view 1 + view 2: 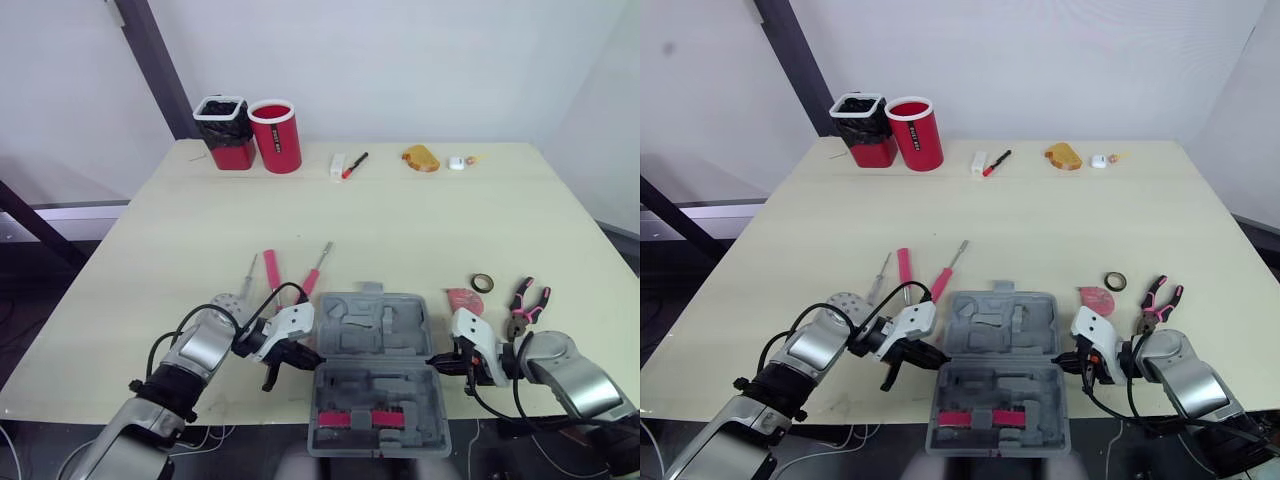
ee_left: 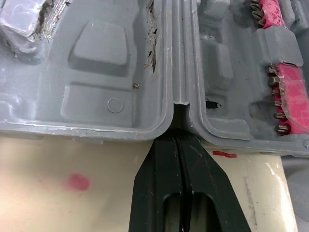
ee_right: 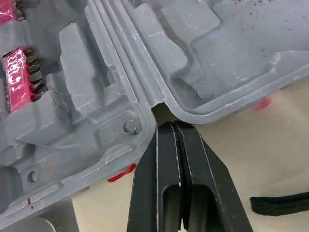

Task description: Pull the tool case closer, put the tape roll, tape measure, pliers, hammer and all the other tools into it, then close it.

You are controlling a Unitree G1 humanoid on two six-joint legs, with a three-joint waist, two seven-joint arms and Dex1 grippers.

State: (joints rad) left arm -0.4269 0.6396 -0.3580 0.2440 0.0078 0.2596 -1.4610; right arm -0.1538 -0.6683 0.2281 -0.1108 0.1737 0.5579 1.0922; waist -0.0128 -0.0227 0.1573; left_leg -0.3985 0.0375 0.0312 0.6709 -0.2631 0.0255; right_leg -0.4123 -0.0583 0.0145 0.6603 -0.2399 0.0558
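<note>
The screwdrivers (image 1: 270,270) lay on the table left of the case, untouched. The left gripper (image 2: 177,137) had its fingers pressed together, with the tips tucked into the hinge notch on the case's left side. The case (image 1: 400,385) lay open and flat at the near edge of the table, and its front half seemed to overhang a little. The right gripper (image 3: 172,126) was closed the same way at the hinge notch on the right side. A red thing, probably the tape measure (image 1: 462,298), lay just beside that arm, with the tape roll (image 1: 483,283) and pliers (image 1: 527,300) near it.

It looked to me like the pulling step, about finished. Next, both grippers would need to back out of the hinge, open, and reach for a tool without nudging the case off the edge.
</note>
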